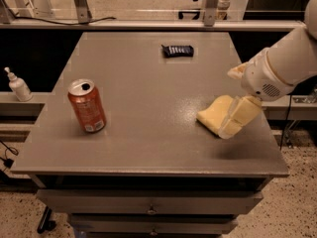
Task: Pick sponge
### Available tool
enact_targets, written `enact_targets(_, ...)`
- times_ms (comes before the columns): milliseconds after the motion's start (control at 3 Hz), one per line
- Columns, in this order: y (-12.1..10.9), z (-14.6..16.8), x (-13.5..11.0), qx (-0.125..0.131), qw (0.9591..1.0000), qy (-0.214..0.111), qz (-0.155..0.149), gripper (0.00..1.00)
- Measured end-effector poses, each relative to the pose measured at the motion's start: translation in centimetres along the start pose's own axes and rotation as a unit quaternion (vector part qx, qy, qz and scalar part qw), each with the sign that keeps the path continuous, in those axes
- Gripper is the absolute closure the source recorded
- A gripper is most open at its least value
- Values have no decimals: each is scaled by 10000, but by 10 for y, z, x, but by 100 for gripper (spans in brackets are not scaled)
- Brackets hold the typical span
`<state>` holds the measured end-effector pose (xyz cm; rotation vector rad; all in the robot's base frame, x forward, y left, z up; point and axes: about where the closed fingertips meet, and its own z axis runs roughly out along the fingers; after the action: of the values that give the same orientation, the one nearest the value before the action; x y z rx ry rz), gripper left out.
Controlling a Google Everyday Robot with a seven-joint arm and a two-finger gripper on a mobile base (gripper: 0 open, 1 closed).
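Note:
The sponge [214, 114], a pale yellow foam pad, lies flat on the grey table [148, 93] near its right edge. My gripper [229, 102] comes in from the right on a white arm and is open. One pale yellow finger [238, 116] reaches down over the sponge's right end and hides that end. The other finger [236, 72] is up behind the sponge, apart from it. I cannot tell whether the lower finger touches the sponge.
An orange soda can [87, 105] stands upright at the table's left front. A small black object [177, 50] lies at the back middle. A white pump bottle [19, 86] stands on a lower shelf at left. Drawers [148, 209] sit under the tabletop.

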<state>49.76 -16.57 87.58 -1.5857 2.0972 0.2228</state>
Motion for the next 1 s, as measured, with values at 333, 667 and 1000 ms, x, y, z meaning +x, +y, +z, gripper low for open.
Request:
enact_targets(333,3,23,10,-159,9998,31,138,0)
enact_targets(667,7,37,14,-240,9995,34,192,19)
enact_targets(1000,7,40,12,-255,9995,7,208,42)
